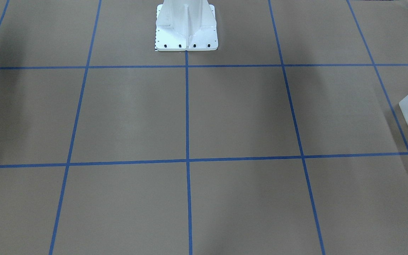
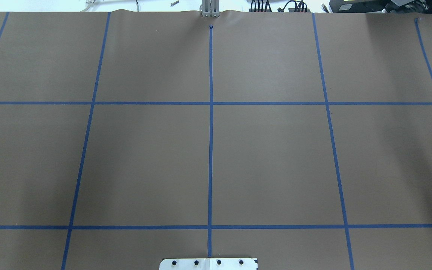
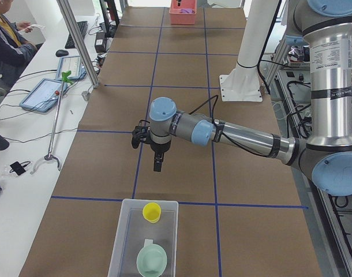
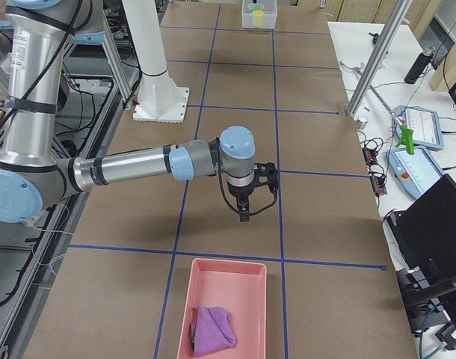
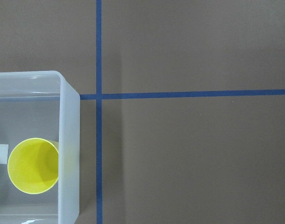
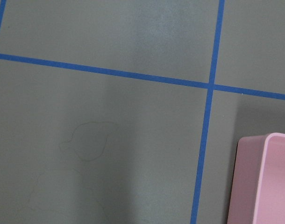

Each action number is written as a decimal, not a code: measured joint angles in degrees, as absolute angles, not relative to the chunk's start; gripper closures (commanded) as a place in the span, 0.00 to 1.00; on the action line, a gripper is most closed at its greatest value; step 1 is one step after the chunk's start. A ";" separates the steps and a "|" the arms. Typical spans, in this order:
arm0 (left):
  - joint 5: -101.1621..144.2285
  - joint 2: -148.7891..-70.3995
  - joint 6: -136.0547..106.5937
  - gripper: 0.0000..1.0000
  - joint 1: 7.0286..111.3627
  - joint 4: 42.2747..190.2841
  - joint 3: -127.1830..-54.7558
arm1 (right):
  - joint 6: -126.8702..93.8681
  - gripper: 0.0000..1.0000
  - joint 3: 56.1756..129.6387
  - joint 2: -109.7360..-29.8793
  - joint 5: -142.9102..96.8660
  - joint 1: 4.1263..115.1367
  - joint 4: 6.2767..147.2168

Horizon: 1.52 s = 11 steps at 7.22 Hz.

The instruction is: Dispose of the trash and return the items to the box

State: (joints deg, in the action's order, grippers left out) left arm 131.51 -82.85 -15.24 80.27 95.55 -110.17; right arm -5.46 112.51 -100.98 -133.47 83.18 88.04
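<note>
The box (image 3: pixel 117 242) holds cup (image 3: pixel 151 212) and bowl (image 3: pixel 151 261). My left pincer (image 3: pixel 157 165) hangs near it, seemingly empty, opening unreadable; right pincer (image 4: pixel 244 217) likewise. A low swing could clip the box wall and shove it.

Brown-papered table (image 2: pixel 144 161), blue tape grid (image 2: pixel 210 103)

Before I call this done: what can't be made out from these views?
Left gripper: jaws unreadable; the front view's right edge cuts it off, and otherwise only the left side view shows it.
Right gripper: only in the right side view, too small to judge.
Bowl in the box: cut out by the front view's edge; the left wrist view shows only the cup.
Overhead view: neither arms nor box in frame.
</note>
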 measured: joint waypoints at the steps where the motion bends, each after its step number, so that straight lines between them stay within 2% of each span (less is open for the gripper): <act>1: 131.53 -82.94 -12.80 0.01 80.28 95.49 -109.93 | -3.79 0.00 112.49 -101.04 -133.49 82.78 88.46; 6: 131.71 -82.65 -11.19 0.01 80.35 95.25 -109.90 | 5.76 0.00 113.34 -100.54 -133.14 83.47 96.63; 11: 132.35 -83.13 -11.97 0.01 80.25 95.62 -109.21 | 5.84 0.00 113.32 -99.04 -132.00 83.60 97.47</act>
State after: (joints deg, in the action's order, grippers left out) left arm 132.35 -83.13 -11.97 80.25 95.62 -109.21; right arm 5.84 113.32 -99.04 -132.00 83.60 97.47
